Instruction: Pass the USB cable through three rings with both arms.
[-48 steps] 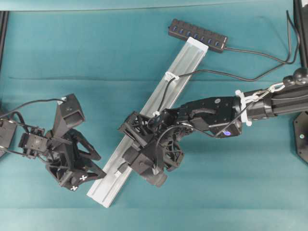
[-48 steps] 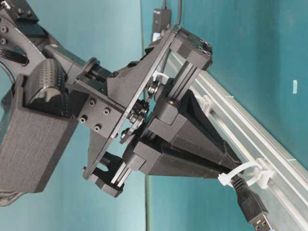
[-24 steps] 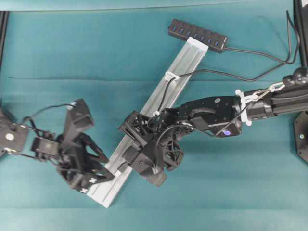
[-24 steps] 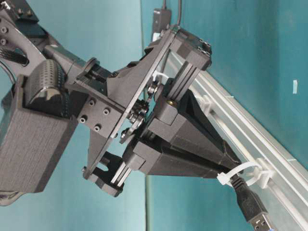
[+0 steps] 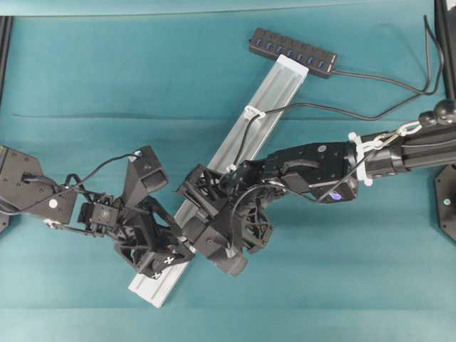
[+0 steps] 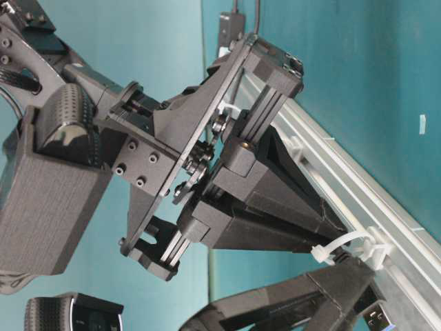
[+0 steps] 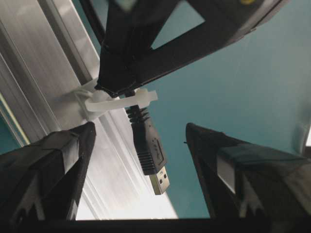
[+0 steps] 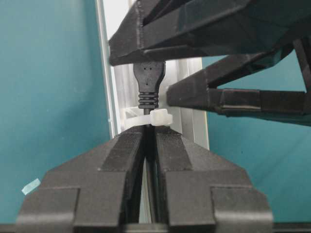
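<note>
**USB cable's plug through the lowest ring, caught between two grippers**

The thin black USB cable [image 5: 246, 135] runs from the black multi-port hub [image 5: 292, 53] at the rail's far end down along the long ribbed silver aluminium rail [image 5: 274, 92], which lies slantwise on the teal cloth-covered worktop [image 5: 107, 78]. Its moulded black plug with a bright metal tip [image 7: 151, 158] sticks out just past a small white translucent plastic ring [image 7: 116, 101] clipped to the rail.

The right gripper [image 8: 149, 133], matte black with wedge-shaped fingers [image 8: 121, 160], is pinched tight on the cord directly behind that ring, the ribbed strain relief emerging on the other side.

The left gripper [image 7: 138, 145] has its pointed, faceted black fingers [image 7: 63, 165] spread wide, one over the rail and one over the cloth, with the plug hanging between them and touching neither.

A second white ring [image 5: 252, 112] sits higher on the rail with the cord through it.
</note>
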